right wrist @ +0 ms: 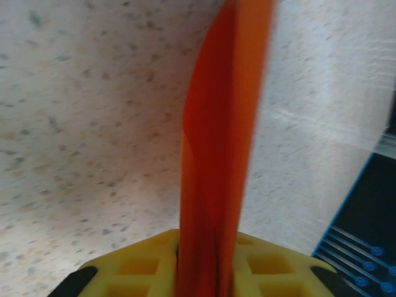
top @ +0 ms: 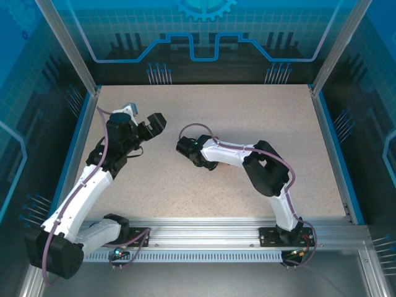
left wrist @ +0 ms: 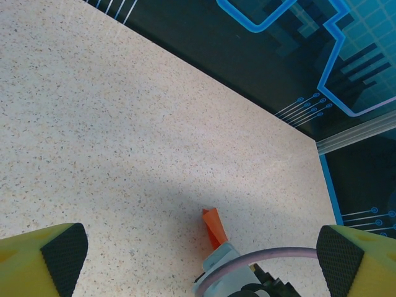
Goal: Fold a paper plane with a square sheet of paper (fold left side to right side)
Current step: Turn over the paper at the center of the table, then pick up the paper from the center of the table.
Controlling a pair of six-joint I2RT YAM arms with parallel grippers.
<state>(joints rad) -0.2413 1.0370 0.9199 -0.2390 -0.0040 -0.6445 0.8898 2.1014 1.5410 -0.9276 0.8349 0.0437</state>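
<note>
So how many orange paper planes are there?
1. The paper plane pokes out of the right pincer, near the middle of the table. Others may be hidden from view.

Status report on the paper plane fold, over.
Left gripper wide open above the table. Right gripper pinching the paper plane, tip sticking out ahead. Nothing seen in the way.

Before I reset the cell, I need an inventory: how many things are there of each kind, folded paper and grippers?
orange paper plane: 1
grippers: 2 (left gripper, right gripper)
Total: 3
</note>
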